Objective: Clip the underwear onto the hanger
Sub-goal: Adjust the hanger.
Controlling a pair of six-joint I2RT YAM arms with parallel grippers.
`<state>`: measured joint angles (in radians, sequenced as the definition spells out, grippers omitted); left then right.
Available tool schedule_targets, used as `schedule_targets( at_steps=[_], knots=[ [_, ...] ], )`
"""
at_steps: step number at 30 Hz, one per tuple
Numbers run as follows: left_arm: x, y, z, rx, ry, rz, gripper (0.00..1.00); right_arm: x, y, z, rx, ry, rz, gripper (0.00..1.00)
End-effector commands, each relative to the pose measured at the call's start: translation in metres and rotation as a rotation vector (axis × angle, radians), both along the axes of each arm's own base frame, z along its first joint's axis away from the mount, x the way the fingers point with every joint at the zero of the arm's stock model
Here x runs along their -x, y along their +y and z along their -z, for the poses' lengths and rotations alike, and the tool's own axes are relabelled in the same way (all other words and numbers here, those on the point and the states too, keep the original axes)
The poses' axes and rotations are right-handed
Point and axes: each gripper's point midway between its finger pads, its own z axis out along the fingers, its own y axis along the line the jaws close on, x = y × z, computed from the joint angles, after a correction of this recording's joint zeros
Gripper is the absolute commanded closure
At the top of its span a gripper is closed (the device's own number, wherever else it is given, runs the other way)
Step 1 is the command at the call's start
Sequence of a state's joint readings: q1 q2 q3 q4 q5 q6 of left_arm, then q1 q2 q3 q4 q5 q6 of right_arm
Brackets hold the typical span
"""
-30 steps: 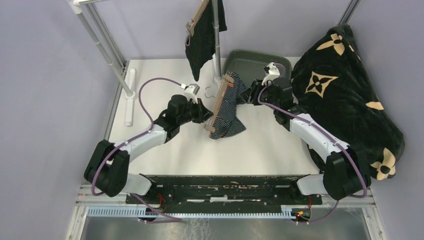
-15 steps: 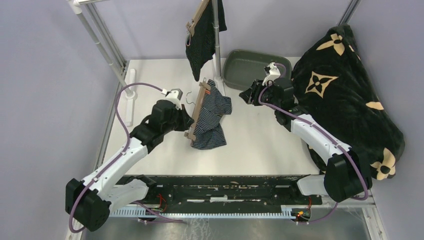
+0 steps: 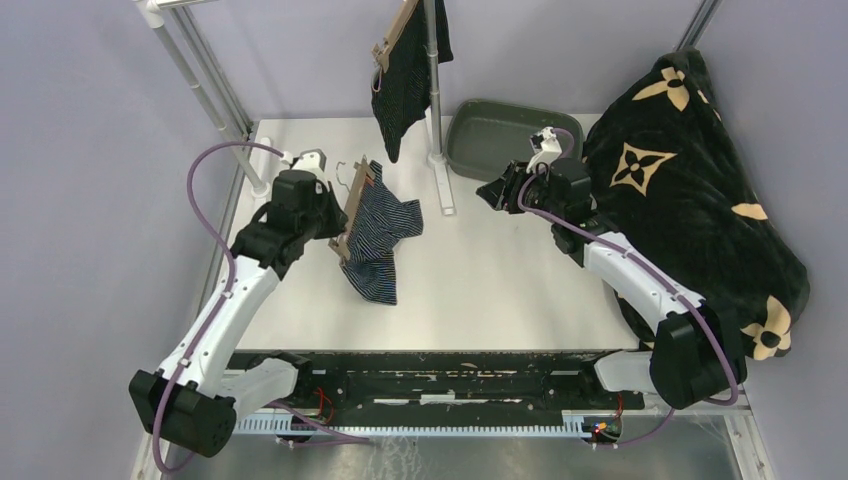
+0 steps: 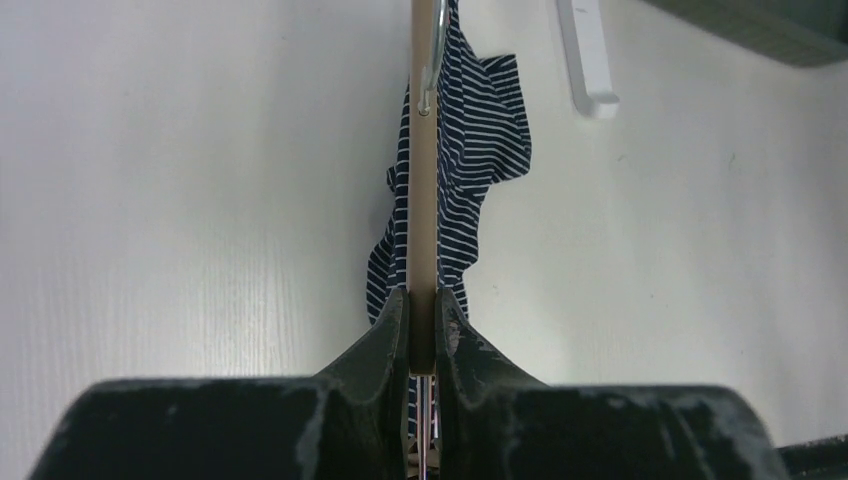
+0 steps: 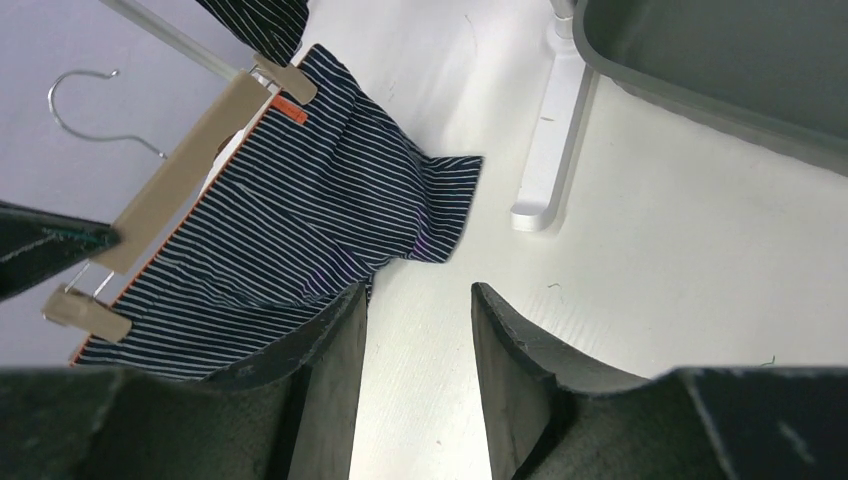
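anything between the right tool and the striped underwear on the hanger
Partly: the rack's white foot lies flat on the table between the open right tool and the striped underwear, its pole rising at the far end. Beyond that, nothing visible. The left tool grips the hanger that carries the underwear.

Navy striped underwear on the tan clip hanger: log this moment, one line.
left gripper: shut on tan wooden clip hanger | navy striped underwear: clipped to it, dangling | right gripper: open, empty
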<state>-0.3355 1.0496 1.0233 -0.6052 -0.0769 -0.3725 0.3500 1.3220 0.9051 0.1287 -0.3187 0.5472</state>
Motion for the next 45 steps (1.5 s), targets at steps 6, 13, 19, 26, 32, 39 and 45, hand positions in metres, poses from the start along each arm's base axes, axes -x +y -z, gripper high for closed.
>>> schedule_targets(
  at_steps=[6, 13, 19, 26, 32, 39, 45],
  knots=[
    [-0.036, 0.003, -0.032, -0.030, -0.094, 0.029, 0.97, 0.002, 0.000, -0.027, -0.054, -0.083, -0.015, 0.49],
    [-0.032, -0.009, -0.013, 0.033, -0.132, 0.074, 0.97, 0.001, 0.033, -0.020, -0.174, -0.029, -0.142, 0.49],
    [-0.026, -0.012, -0.012, 0.072, -0.192, 0.060, 0.97, 0.011, 0.068, -0.014, -0.141, -0.102, -0.261, 0.48],
    [-0.019, -0.022, -0.017, 0.100, -0.222, 0.076, 0.97, 0.030, 0.136, -0.017, -0.089, -0.266, -0.450, 0.51],
    [-0.017, -0.033, -0.013, 0.119, -0.212, 0.106, 0.97, 0.034, 0.184, -0.029, -0.098, -0.390, -0.540, 0.52],
    [-0.012, -0.041, -0.010, 0.134, -0.210, 0.128, 0.97, 0.022, 0.209, -0.030, -0.114, -0.494, -0.575, 0.53],
    [-0.007, -0.043, -0.014, 0.147, -0.222, 0.139, 0.97, 0.010, 0.226, -0.020, -0.121, -0.505, -0.590, 0.53]
  ],
)
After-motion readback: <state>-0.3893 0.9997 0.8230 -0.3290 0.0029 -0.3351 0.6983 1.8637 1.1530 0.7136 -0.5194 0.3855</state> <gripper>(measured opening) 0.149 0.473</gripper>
